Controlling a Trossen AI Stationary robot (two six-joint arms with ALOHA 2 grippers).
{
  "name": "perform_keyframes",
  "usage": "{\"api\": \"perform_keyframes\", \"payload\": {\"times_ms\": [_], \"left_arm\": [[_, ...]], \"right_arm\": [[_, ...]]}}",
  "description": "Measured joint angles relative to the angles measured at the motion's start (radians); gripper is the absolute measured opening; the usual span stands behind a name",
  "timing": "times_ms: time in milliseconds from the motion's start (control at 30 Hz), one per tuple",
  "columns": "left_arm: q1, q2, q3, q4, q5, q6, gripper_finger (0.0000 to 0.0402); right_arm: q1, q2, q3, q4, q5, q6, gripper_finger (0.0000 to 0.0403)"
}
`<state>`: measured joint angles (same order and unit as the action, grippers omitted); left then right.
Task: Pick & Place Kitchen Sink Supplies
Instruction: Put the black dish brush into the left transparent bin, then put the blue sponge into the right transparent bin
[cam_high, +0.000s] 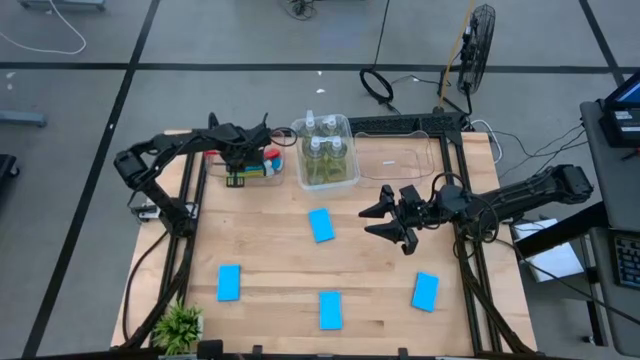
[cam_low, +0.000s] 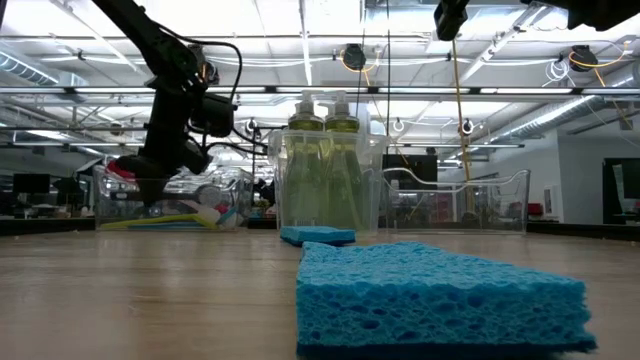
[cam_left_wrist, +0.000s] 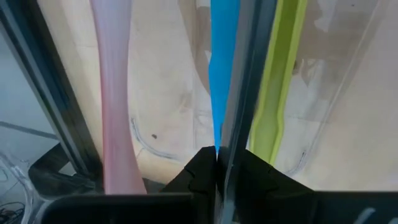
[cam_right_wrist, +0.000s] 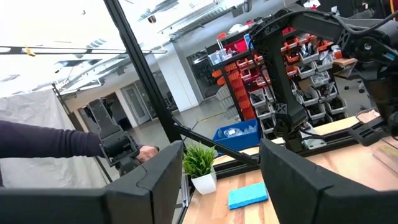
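Left wrist view: my left hand (cam_left_wrist: 216, 163) looks nearly pressed together above the brushes' bin (cam_high: 250, 168) at 11 o'clock; I'd spread it fully, then lift straight up.

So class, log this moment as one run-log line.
left claw: shut, in brush bin | right claw: open, empty, above table | bottles: binned | sponges: four on table

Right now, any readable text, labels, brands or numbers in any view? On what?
None readable.
Bottles: no label text shows.
Shelf bins in the room behind: any tags too small to read.
Pale mark on the left arm: too blurred to read.
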<state>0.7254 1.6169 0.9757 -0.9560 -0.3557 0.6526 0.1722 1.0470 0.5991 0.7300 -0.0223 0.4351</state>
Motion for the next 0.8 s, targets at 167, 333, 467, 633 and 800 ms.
{"api": "perform_keyframes", "payload": {"times_ms": [167,333,467,633,800], "left_arm": [[0.0,0.0,-0.015,0.004,0.0,-0.004,0.0048],[-0.001,0.0,-0.015,0.007,0.0,-0.019,0.0051],[-0.003,0.0,-0.013,-0.005,0.017,-0.028,0.0054],[-0.013,-0.002,0.015,-0.038,0.015,-0.041,0.0085],[-0.015,-0.002,0.034,-0.041,0.015,-0.072,0.0141]], "right_arm": [[0.0,0.0,0.0,0.0,0.0,0.003,0.0197],[0.0,0.0,0.0,0.0,0.0,0.018,0.0197],[0.0,0.0,0.0,0.0,0.0,0.018,0.0196],[0.0,0.0,0.0,0.0,0.0,0.018,0.0198],[0.0,0.0,0.0,0.0,-0.001,0.018,0.0199]]}}
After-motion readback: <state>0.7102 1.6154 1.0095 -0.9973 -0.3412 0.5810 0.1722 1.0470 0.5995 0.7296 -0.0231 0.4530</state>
